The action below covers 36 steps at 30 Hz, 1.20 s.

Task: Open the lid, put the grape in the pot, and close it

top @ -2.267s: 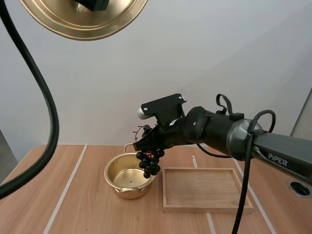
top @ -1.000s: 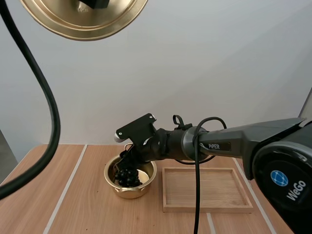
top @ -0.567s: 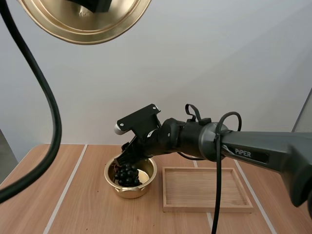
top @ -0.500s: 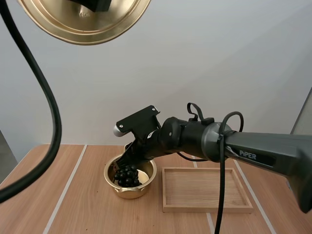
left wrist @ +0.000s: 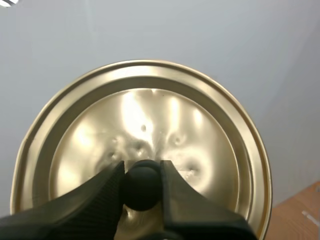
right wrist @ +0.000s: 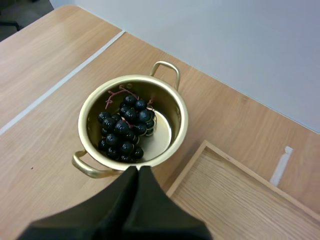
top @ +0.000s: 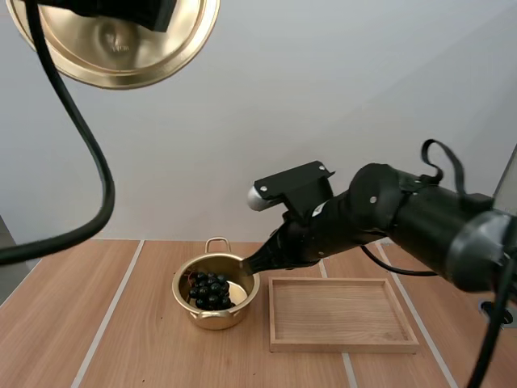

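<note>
- Left wrist view: left gripper [left wrist: 141, 171] is pinching the lid's [left wrist: 150, 110] knob [left wrist: 142, 186].
- Right wrist view: right gripper [right wrist: 134, 172], fingers together and empty, is hovering just beside the pot [right wrist: 175, 107].
- Grapes [right wrist: 122, 132] are lying in the pot; high view is showing the lid aloft.

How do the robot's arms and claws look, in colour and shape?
The right arm is black with thick rounded segments, turning grey toward its base. The right claw is matte black and tapers into one wedge. The left claw has two black fingers with finely ribbed surfaces.
</note>
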Each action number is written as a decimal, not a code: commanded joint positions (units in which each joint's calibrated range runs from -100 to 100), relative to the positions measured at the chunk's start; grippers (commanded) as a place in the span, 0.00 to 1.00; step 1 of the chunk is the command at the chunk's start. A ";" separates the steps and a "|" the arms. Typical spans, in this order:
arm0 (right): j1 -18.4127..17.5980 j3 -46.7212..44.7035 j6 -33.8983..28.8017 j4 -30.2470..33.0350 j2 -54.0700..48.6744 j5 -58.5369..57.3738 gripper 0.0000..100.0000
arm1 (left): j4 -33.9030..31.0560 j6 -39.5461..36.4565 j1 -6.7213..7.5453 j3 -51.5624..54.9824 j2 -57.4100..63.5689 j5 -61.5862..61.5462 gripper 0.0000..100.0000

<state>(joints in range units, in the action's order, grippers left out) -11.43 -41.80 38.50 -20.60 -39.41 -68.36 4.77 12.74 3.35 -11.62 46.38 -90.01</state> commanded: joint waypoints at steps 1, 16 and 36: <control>1.45 0.02 -0.46 0.67 -7.21 -7.32 0.00 | -0.74 0.22 0.23 -0.08 -4.84 -4.22 0.00; 1.72 0.02 -9.29 9.97 -29.98 -24.77 0.00 | 2.69 8.85 0.23 22.03 -19.08 1.24 0.00; 2.27 0.02 -9.38 11.24 -32.78 -29.92 0.00 | 11.48 18.61 0.23 43.98 -34.50 18.66 0.00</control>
<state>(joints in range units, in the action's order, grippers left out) -9.39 -41.80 29.58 -9.67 -71.46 -97.70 13.88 29.68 3.35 30.79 12.64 -75.05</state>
